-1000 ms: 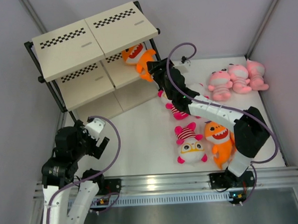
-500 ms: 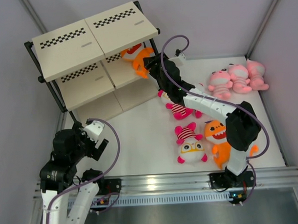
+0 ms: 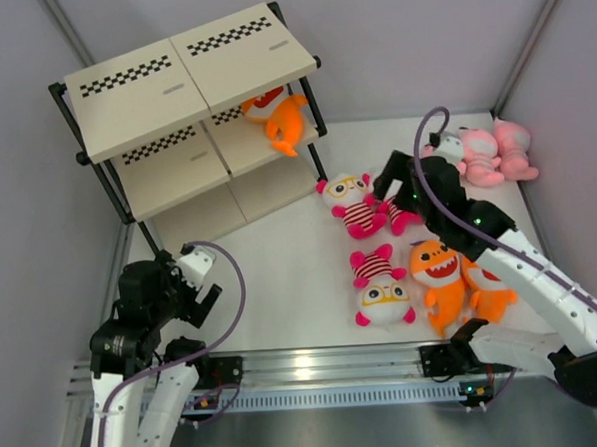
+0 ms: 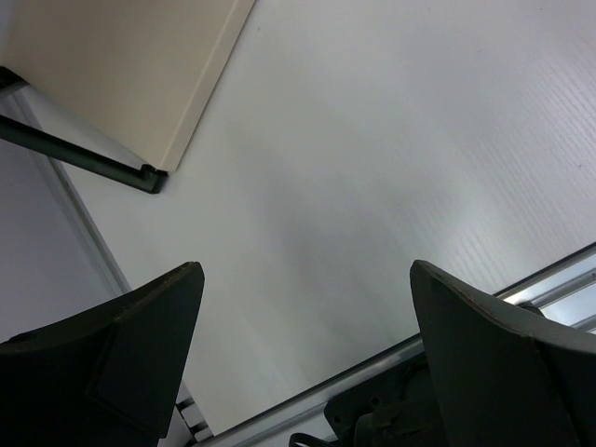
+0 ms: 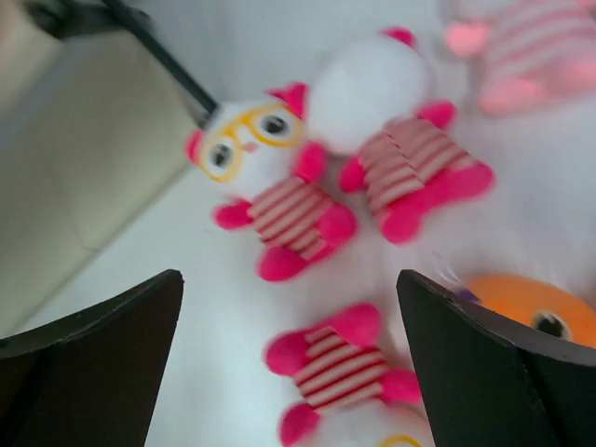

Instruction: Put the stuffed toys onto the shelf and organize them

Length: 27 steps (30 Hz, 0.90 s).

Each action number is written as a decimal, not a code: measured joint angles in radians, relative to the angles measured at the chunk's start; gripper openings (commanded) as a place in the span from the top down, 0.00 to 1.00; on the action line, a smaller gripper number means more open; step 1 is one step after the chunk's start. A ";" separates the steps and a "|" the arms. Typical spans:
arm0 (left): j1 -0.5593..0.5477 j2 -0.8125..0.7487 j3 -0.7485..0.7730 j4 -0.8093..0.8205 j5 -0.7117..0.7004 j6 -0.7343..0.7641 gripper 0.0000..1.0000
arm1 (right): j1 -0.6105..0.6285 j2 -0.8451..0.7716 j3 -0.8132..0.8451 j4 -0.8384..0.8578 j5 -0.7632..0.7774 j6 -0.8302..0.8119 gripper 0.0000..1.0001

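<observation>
The shelf [image 3: 132,97] stands at the far left, with one orange toy [image 3: 281,119] lying on its middle board. My right gripper [image 3: 388,179] is open and empty above the white-headed striped toys [image 3: 350,203], which also show in the right wrist view [image 5: 270,196], [image 5: 400,140], [image 5: 340,372]. A third striped toy [image 3: 380,289] lies nearer. Two orange toys [image 3: 437,276] lie by the right arm. Pink toys [image 3: 480,154] lie at the far right, one partly hidden by the cable. My left gripper [image 3: 197,289] is open and empty over bare table [image 4: 305,270].
Grey walls close in the table on the left, back and right. The shelf's black foot and lowest board [image 4: 121,65] lie just ahead of the left gripper. An aluminium rail [image 3: 316,368] runs along the near edge.
My right gripper has let go of the orange toy on the middle board and drawn back right and nearer, now open over the striped toys. The left arm shifted slightly.
</observation>
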 measured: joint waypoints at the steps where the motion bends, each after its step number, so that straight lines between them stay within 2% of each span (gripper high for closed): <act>1: 0.000 0.001 0.000 0.000 0.000 0.000 0.01 | -0.021 -0.027 -0.016 -0.069 0.000 0.013 0.00; 6: 0.000 0.021 0.000 0.000 0.006 -0.009 0.01 | -0.137 -0.091 -0.173 -0.365 -0.072 0.100 0.01; 11: 0.000 0.068 0.010 0.000 0.019 -0.024 0.01 | -0.232 -0.135 -0.330 -0.532 -0.129 0.245 0.01; 16: 0.000 0.106 0.038 0.000 0.027 -0.036 0.01 | -0.278 -0.181 -0.404 -0.547 -0.132 0.323 0.01; 20: 0.000 0.126 0.071 -0.001 0.026 -0.039 0.01 | -0.286 -0.085 -0.454 -0.443 -0.145 0.304 0.03; 21: 0.000 0.130 0.079 -0.001 0.026 -0.039 0.01 | -0.286 -0.056 -0.465 -0.408 -0.154 0.293 0.06; 24: 0.000 0.154 0.108 0.000 0.010 -0.039 0.01 | -0.286 -0.030 -0.487 -0.326 -0.164 0.254 0.25; 25: 0.000 0.160 0.115 0.000 0.003 -0.039 0.02 | -0.286 -0.035 -0.496 -0.302 -0.162 0.242 0.39; 27: 0.000 0.176 0.127 0.000 -0.011 -0.038 0.01 | -0.286 -0.054 -0.513 -0.256 -0.156 0.214 0.56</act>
